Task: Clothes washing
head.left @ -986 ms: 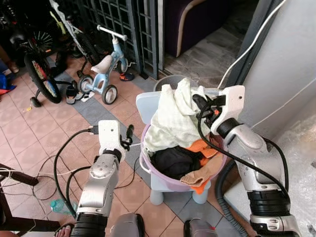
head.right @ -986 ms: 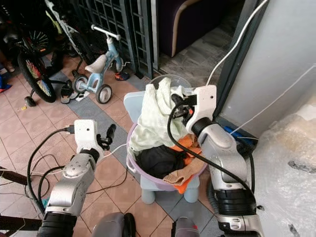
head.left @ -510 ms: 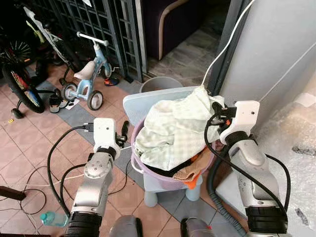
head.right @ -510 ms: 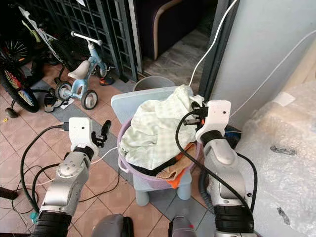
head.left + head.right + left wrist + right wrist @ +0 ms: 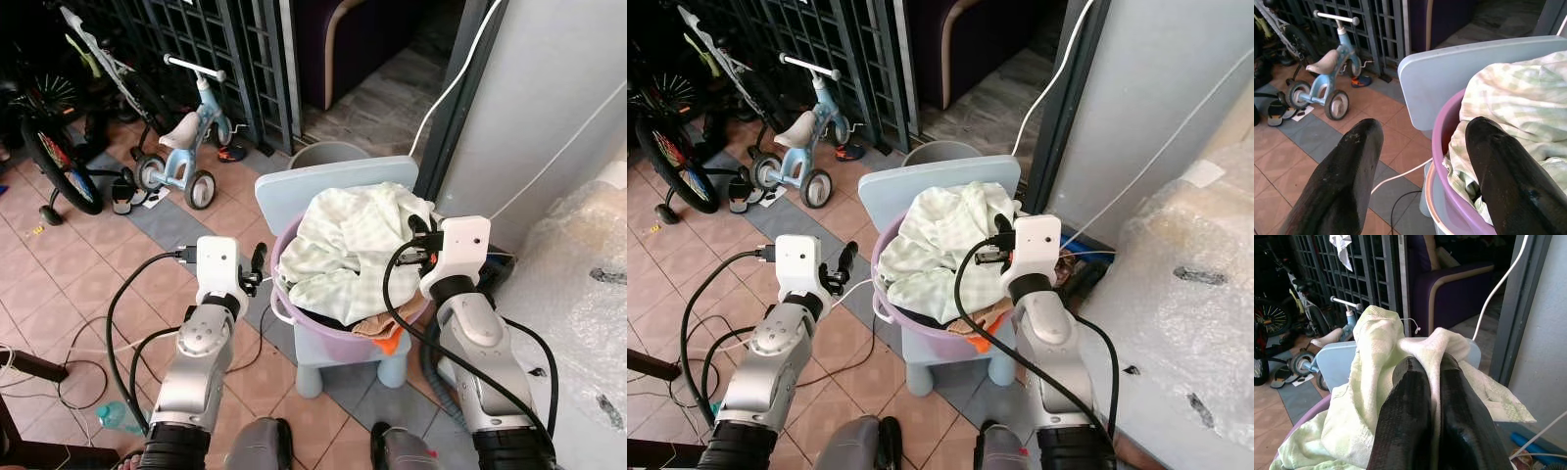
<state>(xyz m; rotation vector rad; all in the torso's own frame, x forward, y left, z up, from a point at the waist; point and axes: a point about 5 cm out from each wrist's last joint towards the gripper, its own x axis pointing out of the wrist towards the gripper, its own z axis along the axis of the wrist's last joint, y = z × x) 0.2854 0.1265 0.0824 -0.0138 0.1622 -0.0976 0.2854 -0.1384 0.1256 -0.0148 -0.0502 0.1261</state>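
R claw [image 5: 1431, 382] pinched tight on green cloth [image 5: 348, 245], which drapes over purple basin [image 5: 333, 338] on stool. L claw [image 5: 1422, 147] wide apart, empty, just left of rim.

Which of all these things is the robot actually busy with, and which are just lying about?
In the job:
pale green checked cloth, pinched by the right gripper
purple plastic laundry basin
light blue plastic chair
left gripper, open beside the basin

Lying about:
blue toddler tricycle
black bicycle
plastic bottle
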